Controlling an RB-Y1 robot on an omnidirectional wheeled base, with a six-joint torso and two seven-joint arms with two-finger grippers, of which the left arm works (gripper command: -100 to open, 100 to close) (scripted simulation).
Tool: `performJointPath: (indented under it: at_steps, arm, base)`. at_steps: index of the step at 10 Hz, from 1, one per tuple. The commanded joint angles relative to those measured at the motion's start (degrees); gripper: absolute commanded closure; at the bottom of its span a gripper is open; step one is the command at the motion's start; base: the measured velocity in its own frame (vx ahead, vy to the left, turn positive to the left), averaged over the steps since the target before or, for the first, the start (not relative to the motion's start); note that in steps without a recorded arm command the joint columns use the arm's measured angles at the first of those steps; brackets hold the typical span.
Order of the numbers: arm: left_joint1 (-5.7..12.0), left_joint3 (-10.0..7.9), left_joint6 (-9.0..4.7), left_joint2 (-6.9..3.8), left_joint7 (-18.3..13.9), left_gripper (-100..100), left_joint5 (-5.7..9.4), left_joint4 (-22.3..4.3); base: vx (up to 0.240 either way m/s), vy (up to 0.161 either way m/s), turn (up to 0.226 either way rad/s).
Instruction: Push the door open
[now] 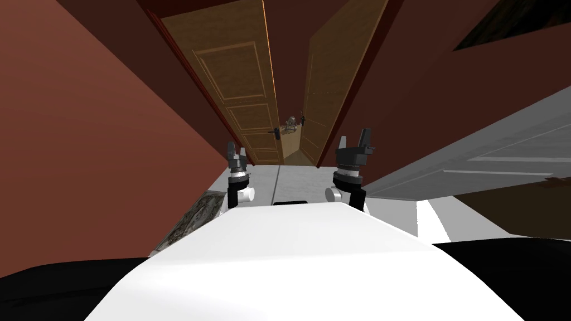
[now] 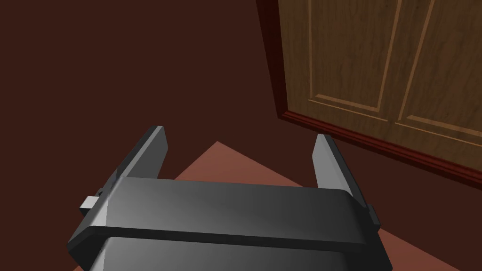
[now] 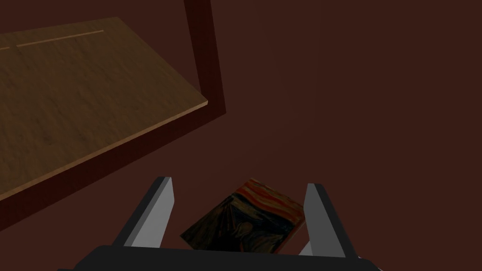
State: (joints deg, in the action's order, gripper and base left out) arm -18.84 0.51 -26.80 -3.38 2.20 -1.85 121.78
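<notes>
A narrow hall with red-brown walls (image 1: pixel 83 139) and a pale floor (image 1: pixel 262 181). On the floor along the left wall lies a dark (image 1: pixel 192 220), mottled mat or slab. A grey door (image 1: pixel 490 159), panelled, runs along the right side.

Both arms are raised ahead of the chest. The left gripper (image 1: pixel 237 149) is near the foot of the left jamb. Its fingers (image 2: pixel 150 150) stand wide apart with nothing between them. Past them lie panelled brown wood and the dark red frame (image 2: pixel 277 70), and the gripper is clear of both.

The right gripper (image 1: pixel 354 139) is by the right jamb. Its fingers (image 3: pixel 157 211) are spread just as wide and hold nothing. On the dark wall beyond them hangs a painting (image 3: pixel 247 221) with an orange-red sky over a dark figure.

The door (image 1: pixel 240 72) closes the far end of the hall: two brown wooden leaves in the red frame. The left leaf (image 1: pixel 245 117) and right leaf (image 1: pixel 323 95) each carry a dark lever, the handles (image 1: pixel 274 132) facing each other. The leaves are ajar, with a narrow gap (image 1: pixel 290 150) between them. Through it shows a small pale object (image 1: pixel 290 125), too small to tell.
</notes>
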Motion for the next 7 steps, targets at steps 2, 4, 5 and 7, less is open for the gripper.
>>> performJointPath:
  at_steps: [2, 4, 5, 7]
  arm:
    - [2.26, -0.10, -0.25, -0.42, -0.1, -100, 0.62, -4.4]
    - [4.20, -0.13, -0.20, -0.68, -0.2, -100, 1.06, -8.1]
    - [5.24, -0.15, -0.17, -0.80, -0.2, -100, 1.30, -10.0]
    - [6.31, -0.17, -0.14, -0.92, -0.2, -100, 1.54, -11.9]
  base:
    - [0.105, -0.001, -0.018]
    - [0.099, 0.019, -0.019]
    - [0.096, 0.019, -0.016]
    - [0.081, 0.012, -0.014]
